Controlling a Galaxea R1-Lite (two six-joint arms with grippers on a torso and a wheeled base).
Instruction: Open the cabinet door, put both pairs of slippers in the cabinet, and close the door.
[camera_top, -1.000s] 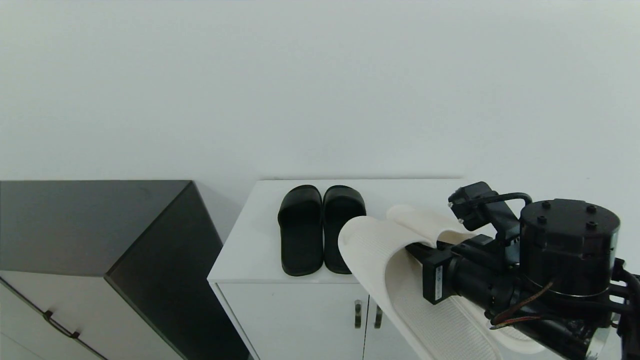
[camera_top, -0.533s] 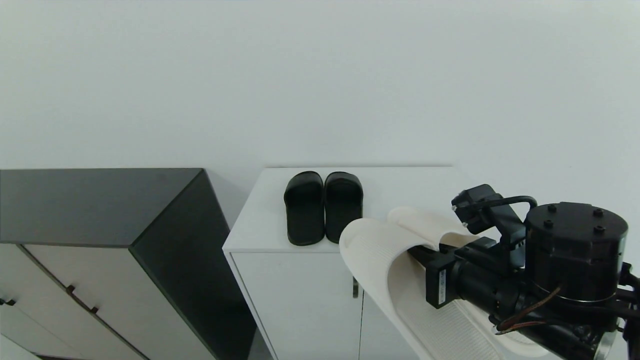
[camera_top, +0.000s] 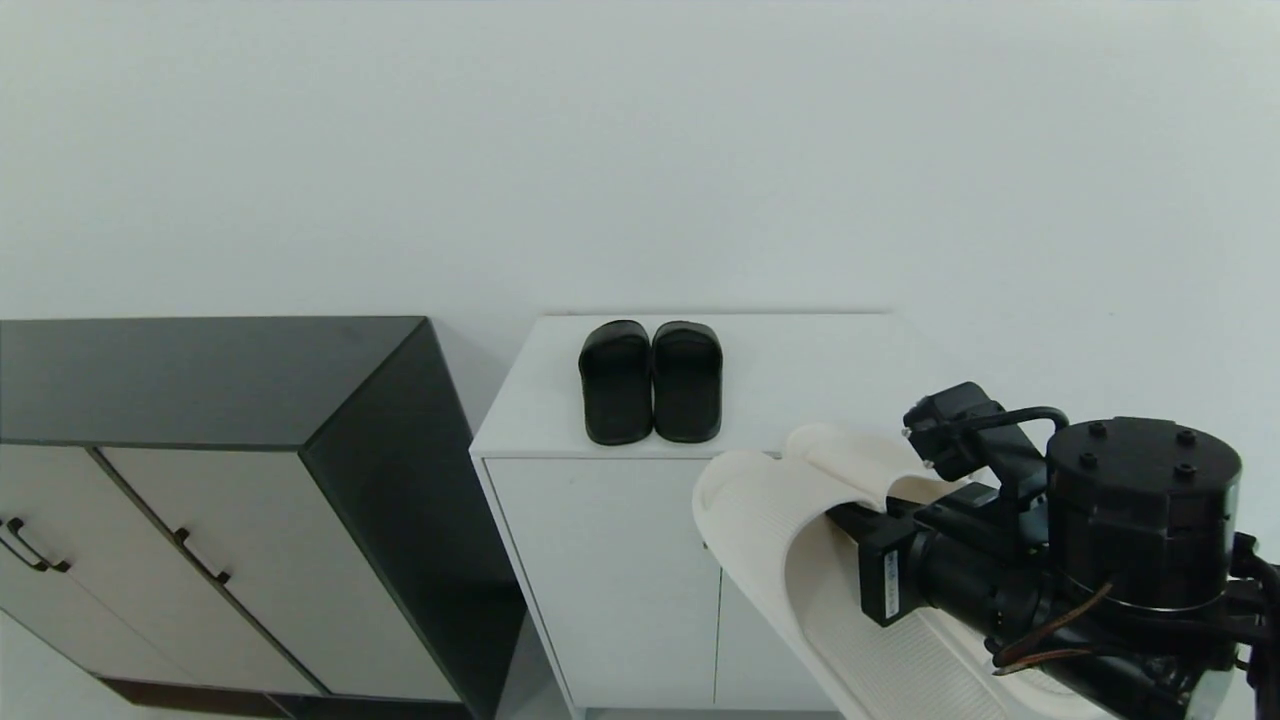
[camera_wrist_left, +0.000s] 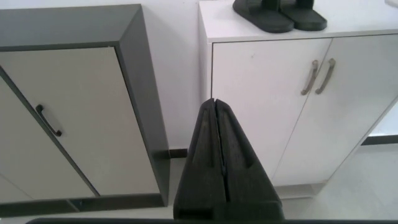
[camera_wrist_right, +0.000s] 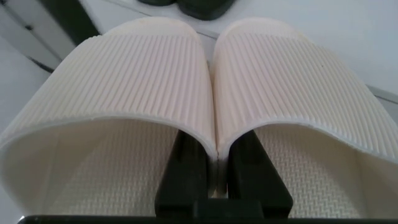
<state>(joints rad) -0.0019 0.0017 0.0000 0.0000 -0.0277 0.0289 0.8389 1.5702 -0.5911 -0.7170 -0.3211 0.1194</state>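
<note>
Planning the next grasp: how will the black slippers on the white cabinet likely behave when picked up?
The black slippers look like moulded foam, so probably light and slightly bendy, not floppy. Lying flat on the white cabinet, they should slide rather than roll or tip. Their matte surface suggests little slip when gripped.

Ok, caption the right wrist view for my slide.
Right gripper clamps the white slippers together; black slippers sit on the cabinet beyond.
</note>
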